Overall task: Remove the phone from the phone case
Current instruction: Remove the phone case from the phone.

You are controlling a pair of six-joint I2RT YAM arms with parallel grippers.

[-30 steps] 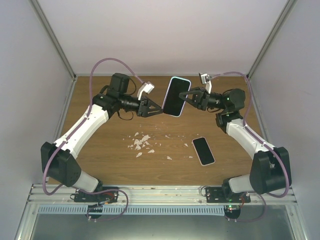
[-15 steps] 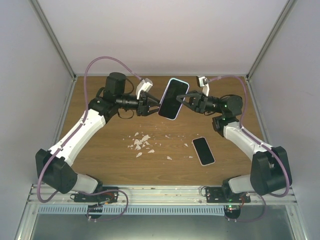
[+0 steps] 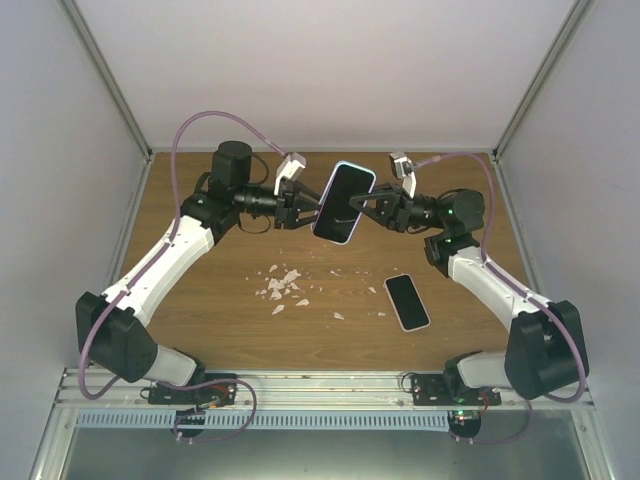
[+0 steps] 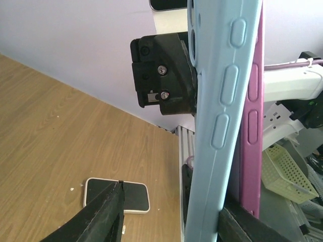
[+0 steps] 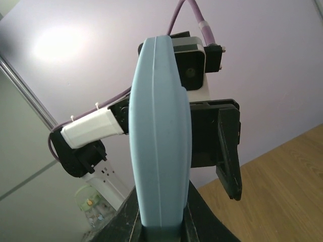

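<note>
Currently the right gripper (image 3: 365, 203) is pinching the right long edge of the phone case (image 4: 222, 126), jaws nearly closed on it. It is holding the phone (image 3: 343, 203) and its case in the air above the far middle of the table (image 3: 330, 285). The left gripper (image 3: 308, 208) is straddling the opposite long edge, jaws part open, with one finger (image 4: 108, 214) apart from the case. The long axis is running near-to-far, its far end tilting right. The left claw is sitting wider open, so the peeling probably falls to the left.

Matt pale-blue rubbery phone case (image 5: 159, 131), glossy black phone (image 3: 342, 203) glass, wood-grain table (image 3: 220, 300)
</note>
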